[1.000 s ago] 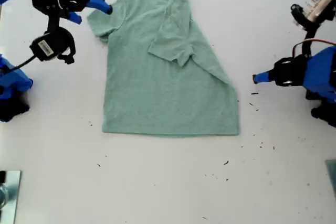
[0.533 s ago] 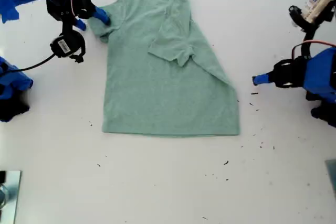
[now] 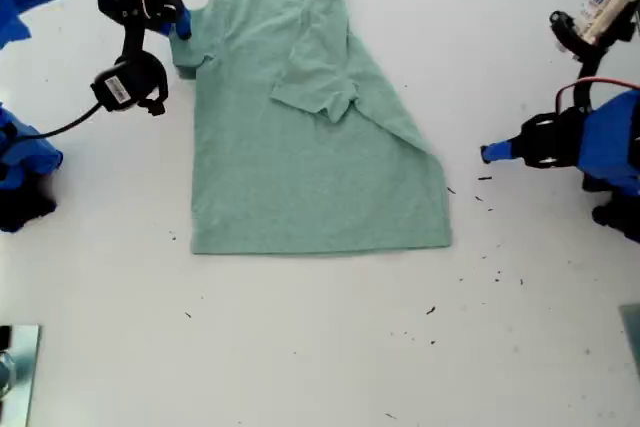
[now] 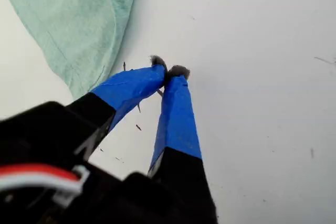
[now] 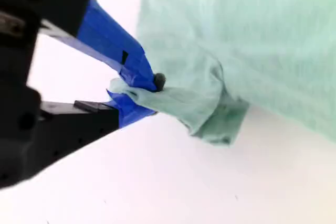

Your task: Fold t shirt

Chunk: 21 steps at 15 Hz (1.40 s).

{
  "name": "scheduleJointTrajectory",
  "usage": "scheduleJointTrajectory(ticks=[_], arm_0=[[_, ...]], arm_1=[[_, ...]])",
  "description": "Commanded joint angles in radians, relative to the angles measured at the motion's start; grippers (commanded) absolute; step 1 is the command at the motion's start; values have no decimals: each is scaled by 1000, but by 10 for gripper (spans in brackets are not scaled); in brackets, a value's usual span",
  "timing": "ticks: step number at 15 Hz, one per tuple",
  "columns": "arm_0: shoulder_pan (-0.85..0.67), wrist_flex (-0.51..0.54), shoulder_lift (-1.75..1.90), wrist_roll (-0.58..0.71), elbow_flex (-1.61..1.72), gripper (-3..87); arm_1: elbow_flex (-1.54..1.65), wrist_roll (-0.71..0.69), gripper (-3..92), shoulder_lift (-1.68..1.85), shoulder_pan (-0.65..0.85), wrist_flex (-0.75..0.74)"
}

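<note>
My first gripper is hovering over the white table, blue-taped jaws pressed together, holding nothing. A corner of the t shirt is lying just beyond, apart from the tips.

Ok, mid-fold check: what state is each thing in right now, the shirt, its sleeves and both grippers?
t shirt: flat on the white table, partly folded, wrinkled.
Sleeve on the exterior view's right: folded over onto the chest.
Sleeve on the exterior view's left: unfolded, bunched, its edge pinched.
My second gripper: shut on that sleeve edge.
My first gripper: shut, empty, off the shirt over bare table.
</note>
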Motion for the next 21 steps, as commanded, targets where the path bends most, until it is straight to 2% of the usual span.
scheduleJointTrajectory(ticks=[1, 3, 7, 11, 13, 14, 15, 19, 21], arm_0=[[54, 67, 164, -29, -92, -3], [109, 71, 186, -58, -127, -3], [290, -21, -29, -120, -291, -3], [373, 43, -485, -143, -819, -3], [359, 31, -634, -143, -922, 7], [336, 51, -701, -138, -960, 182], [318, 97, -715, -138, -991, 276], [291, 242, -264, -101, -891, 289], [282, 258, -35, -109, -603, 263]], arm_1=[[69, 9, 27, 14, -3, -18], [69, 9, 27, 14, -3, -18], [69, 17, 27, 14, -8, -18], [69, 29, 27, 14, -18, -18], [69, 35, 27, 14, -21, -18], [69, 35, 27, 14, -23, -18], [69, 34, 27, 14, -23, -18], [69, 25, 27, 14, -18, -18], [69, 20, 29, 14, -18, -18]])
